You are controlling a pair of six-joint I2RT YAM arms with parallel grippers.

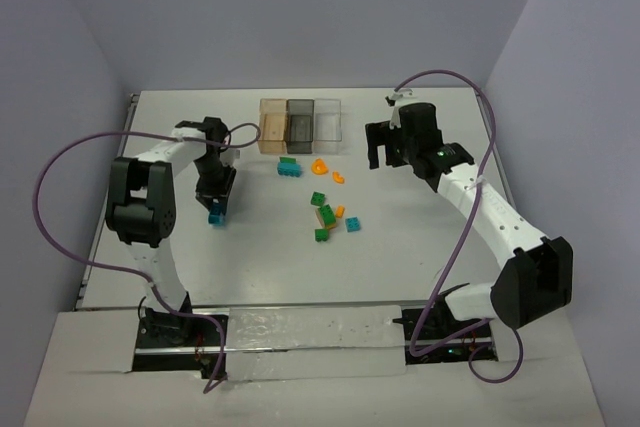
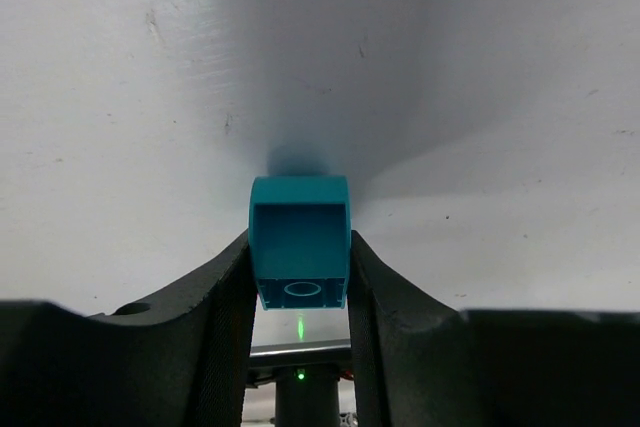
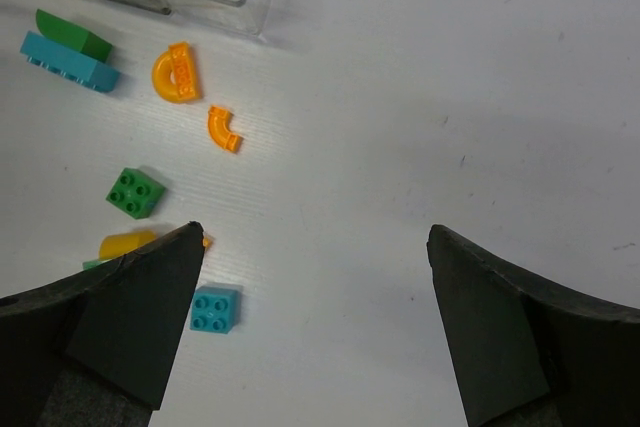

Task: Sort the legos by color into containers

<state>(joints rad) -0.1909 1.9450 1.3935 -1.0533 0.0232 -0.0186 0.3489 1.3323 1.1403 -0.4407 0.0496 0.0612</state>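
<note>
The left hand (image 1: pixel 215 209) gripped a teal lego (image 2: pixel 300 232) low at the counter's (image 1: pixel 420 247) left, well apart from the containers (image 1: pixel 300 122), so a lift and carry across seemed next; the right hand (image 1: pixel 382 157) hung spread, empty.

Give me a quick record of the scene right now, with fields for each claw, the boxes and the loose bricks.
Left claw: closed on a teal brick, to the left of the other bricks
Right claw: wide open, holding nothing
Boxes: three joined in a row at the far side, in orange, grey and clear
Loose bricks: green, teal and orange, scattered on the table in front of the boxes
</note>
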